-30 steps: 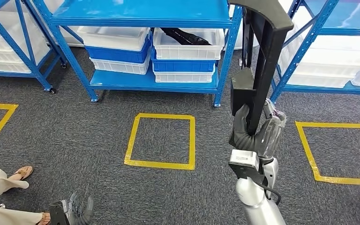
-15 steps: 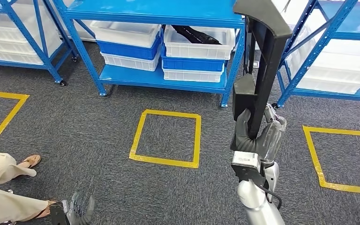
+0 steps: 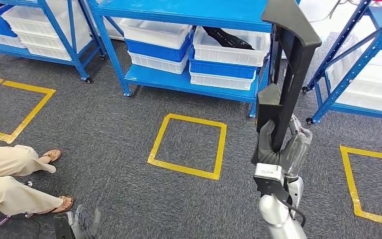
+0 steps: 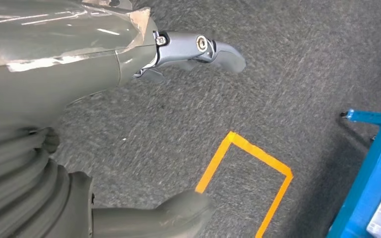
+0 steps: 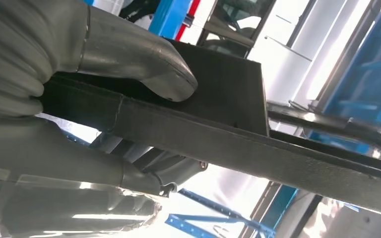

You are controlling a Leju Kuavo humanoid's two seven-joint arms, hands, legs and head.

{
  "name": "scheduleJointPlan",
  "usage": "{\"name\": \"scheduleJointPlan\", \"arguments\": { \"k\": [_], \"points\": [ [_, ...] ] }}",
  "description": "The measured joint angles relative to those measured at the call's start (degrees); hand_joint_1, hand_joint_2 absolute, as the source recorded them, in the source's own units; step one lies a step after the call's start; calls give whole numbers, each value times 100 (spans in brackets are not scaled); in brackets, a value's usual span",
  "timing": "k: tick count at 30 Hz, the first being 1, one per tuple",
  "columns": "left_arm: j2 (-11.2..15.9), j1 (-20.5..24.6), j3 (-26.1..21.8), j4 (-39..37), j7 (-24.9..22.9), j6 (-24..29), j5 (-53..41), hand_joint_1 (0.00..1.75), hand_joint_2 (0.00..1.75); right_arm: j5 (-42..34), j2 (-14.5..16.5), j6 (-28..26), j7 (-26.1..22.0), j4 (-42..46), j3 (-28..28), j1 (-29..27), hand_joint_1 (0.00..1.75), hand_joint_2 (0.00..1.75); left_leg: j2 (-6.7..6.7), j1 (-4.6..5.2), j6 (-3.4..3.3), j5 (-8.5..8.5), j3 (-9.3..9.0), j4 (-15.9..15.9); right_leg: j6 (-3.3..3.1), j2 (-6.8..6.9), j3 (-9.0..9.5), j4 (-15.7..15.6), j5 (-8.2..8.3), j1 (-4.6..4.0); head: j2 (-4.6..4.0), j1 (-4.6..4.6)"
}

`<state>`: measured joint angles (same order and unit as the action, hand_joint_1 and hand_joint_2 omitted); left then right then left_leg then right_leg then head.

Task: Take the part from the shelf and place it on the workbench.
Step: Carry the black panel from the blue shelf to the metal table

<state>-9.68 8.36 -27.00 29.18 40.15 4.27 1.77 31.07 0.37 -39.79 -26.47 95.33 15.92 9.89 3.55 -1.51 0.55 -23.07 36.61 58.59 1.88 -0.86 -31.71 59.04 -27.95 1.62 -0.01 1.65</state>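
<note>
My right hand grips a long black part and holds it upright in front of me; the part has a wide top end and a black block on its side. In the right wrist view the thumb presses on the part. My left hand hangs low at the bottom edge of the head view, holding nothing, its fingers apart above the carpet. Behind the part stands a blue shelf with white and blue bins; one white bin holds another black part.
A person sits at the left, legs in beige trousers and sandals on the grey carpet. Yellow tape squares mark the floor ahead, to the left and to the right. More blue shelving stands at the right and far left.
The whole picture has shifted rightward, so the camera has turned to the left; more of the seated person and the left shelf is in view. The part stays upright in my right hand.
</note>
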Motion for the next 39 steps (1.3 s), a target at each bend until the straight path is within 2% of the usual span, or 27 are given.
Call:
{"name": "scheduleJointPlan", "arguments": {
  "k": [2, 3, 5, 6, 7, 8, 10, 12, 13, 15, 17, 19, 20, 21, 22, 23, 24, 26, 27, 28, 29, 31, 33, 35, 37, 38, 39],
  "points": [
    [5, -21, -41, 16, 0, -33, 3, 0, 175, 91, 3, -6, -1, -3, -14, 1, 175, 175, -144, -17, 32, -204, 126, 287, -95, 61, -12, -11, 39, 6, 0, -16],
    [10, -24, -53, 24, 0, -51, 1, 0, 175, 169, 5, -8, 4, -3, -28, -9, 175, 175, -236, -18, 43, -399, 259, 608, -132, 95, -25, -12, 50, -7, -1, -24],
    [26, -25, -61, 33, 0, -76, -13, 0, 175, 351, 7, -10, 31, 3, -78, -65, 175, 175, -312, -17, 60, -774, 573, 1362, -178, 177, -58, -10, 63, -49, -1, -36],
    [35, -26, -62, 32, 0, -87, -23, 0, 175, 446, 7, -11, 51, 11, -111, -107, 175, 175, -321, -17, 56, -853, 655, 1587, -189, 222, -73, -9, 69, -70, 0, -37],
    [43, -26, -64, 32, 0, -99, -37, 0, 175, 537, 6, -12, 71, 26, -148, -149, 175, 175, -328, -14, 38, -823, 619, 1585, -197, 266, -86, -9, 74, -89, 0, -38],
    [48, -24, -65, 31, 0, -111, -51, 0, 175, 629, 4, -13, 86, 51, -186, -186, 175, 175, -344, -7, 8, -708, 471, 1373, -201, 307, -92, -8, 77, -106, 1, -39],
    [55, 4, -65, 30, 0, -125, -90, 0, 175, 842, 5, -14, 121, 141, -259, -233, 175, 175, -494, 47, -96, -441, -14, 598, -200, 383, -92, -6, 80, -139, 0, -38],
    [54, 63, -56, 23, 0, -122, -130, 0, 175, 1132, 12, -15, 189, 266, -325, -269, 175, 175, -618, 121, -174, -354, -275, 137, -187, 458, -96, -3, 85, -163, 0, -35],
    [52, 87, -51, 18, 0, -116, -151, 0, 175, 1306, 24, -16, 241, 330, -350, -293, 175, 175, -622, 151, -191, -367, -283, 91, -176, 497, -100, -5, 90, -170, 0, -32],
    [52, 105, -47, 7, 0, -94, -173, 0, 175, 1618, 60, -16, 346, 451, -390, -341, 175, 175, -542, 156, -231, -320, -278, 36, -143, 547, -99, -8, 93, -168, 0, -36],
    [46, 116, -46, -7, 1, -79, -179, 0, 175, 1806, 84, -16, 424, 559, -421, -378, 175, 175, -490, 125, -273, -254, -302, -49, -111, 454, -146, 64, 37, -163, 0, -30],
    [36, 145, -45, -19, 1, -84, -178, 0, 175, 1894, 90, -16, 477, 666, -452, -423, 175, 175, -433, 103, -301, -209, -301, -91, -128, 252, -345, 483, -197, -143, 1, -22],
    [33, 157, -45, -22, 0, -92, -177, 0, 175, 1922, 91, -16, 499, 715, -468, -459, 175, 175, -387, 101, -313, -198, -288, -96, -143, 176, -505, 847, -364, -131, 0, -20],
    [31, 162, -45, -25, 0, -102, -177, 0, 175, 1942, 92, -16, 515, 754, -483, -498, 175, 175, -339, 100, -315, -192, -275, -95, -146, 140, -672, 1227, -513, -118, 1, -19],
    [28, 159, -45, -29, 0, -109, -177, 0, 175, 1951, 92, -16, 524, 776, -494, -534, 175, 175, -289, 99, -311, -187, -267, -93, -127, 130, -789, 1487, -592, -104, 1, -21],
    [26, 154, -45, -33, 0, -114, -177, 0, 175, 1957, 92, -16, 527, 795, -504, -564, 175, 175, -238, 97, -303, -181, -262, -89, -86, 126, -812, 1556, -585, -88, 1, -21],
    [25, 151, -45, -37, 0, -114, -177, 0, 175, 1962, 92, -16, 528, 814, -513, -582, 175, 175, -186, 92, -292, -177, -260, -82, -26, 119, -713, 1371, -480, -70, 1, -22],
    [22, 154, -45, -39, 0, -115, -177, 0, 175, 1966, 94, -16, 529, 857, -525, -593, 175, 175, -85, 86, -251, -179, -250, -50, 91, 9, -330, 597, -179, -8, 1, -21],
    [20, 157, -45, -39, 0, -116, -176, 0, 175, 1967, 96, -16, 529, 876, -531, -596, 175, 175, -39, 93, -219, -183, -232, -25, 109, -55, -168, 264, -67, 10, 1, -25],
    [19, 158, -45, -39, 0, -116, -176, 0, 175, 1968, 98, -16, 530, 891, -537, -602, 175, 175, -1, 97, -180, -181, -206, -7, 100, -106, -80, 72, -12, 15, 1, -29],
    [19, 158, -45, -40, 0, -116, -176, 0, 175, 1969, 100, -16, 532, 901, -543, -609, 175, 175, 31, 99, -140, -172, -179, 1, 68, -129, -60, 12, -1, 2, 1, -32],
    [20, 154, -45, -41, 0, -115, -176, 0, 175, 1968, 103, -16, 536, 920, -555, -620, 175, 175, 64, 72, -78, -150, -140, 0, -6, -60, -63, 3, 36, -14, 1, -33],
    [20, 154, -45, -41, 0, -114, -175, 0, 175, 1968, 115, -16, 536, 945, -562, -621, 175, 175, -61, 47, -33, -264, -51, 170, -79, 8, -60, -16, 65, 4, 1, -48],
    [19, 159, -45, -41, 0, -120, -164, 0, 175, 1974, 133, -16, 536, 964, -568, -624, 175, 175, -244, 36, 9, -591, 225, 766, -147, 88, -60, -22, 71, -12, 1, -71],
    [19, 149, -45, -41, 0, -131, -143, 0, 175, 2002, 145, -16, 546, 967, -573, -630, 175, 175, -308, 31, 34, -869, 556, 1455, -180, 180, -66, -21, 66, -50, 1, -77],
    [19, 138, -45, -41, 0, -139, -133, 0, 175, 2019, 148, -16, 555, 967, -574, -634, 175, 175, -320, 32, 32, -883, 625, 1597, -182, 223, -69, -20, 64, -64, 1, -78],
    [19, 130, -46, -40, 0, -149, -128, 0, 175, 2033, 150, -16, 565, 968, -575, -637, 175, 175, -333, 34, 17, -788, 576, 1500, -184, 263, -68, -20, 63, -77, 1, -79]
  ]
}}
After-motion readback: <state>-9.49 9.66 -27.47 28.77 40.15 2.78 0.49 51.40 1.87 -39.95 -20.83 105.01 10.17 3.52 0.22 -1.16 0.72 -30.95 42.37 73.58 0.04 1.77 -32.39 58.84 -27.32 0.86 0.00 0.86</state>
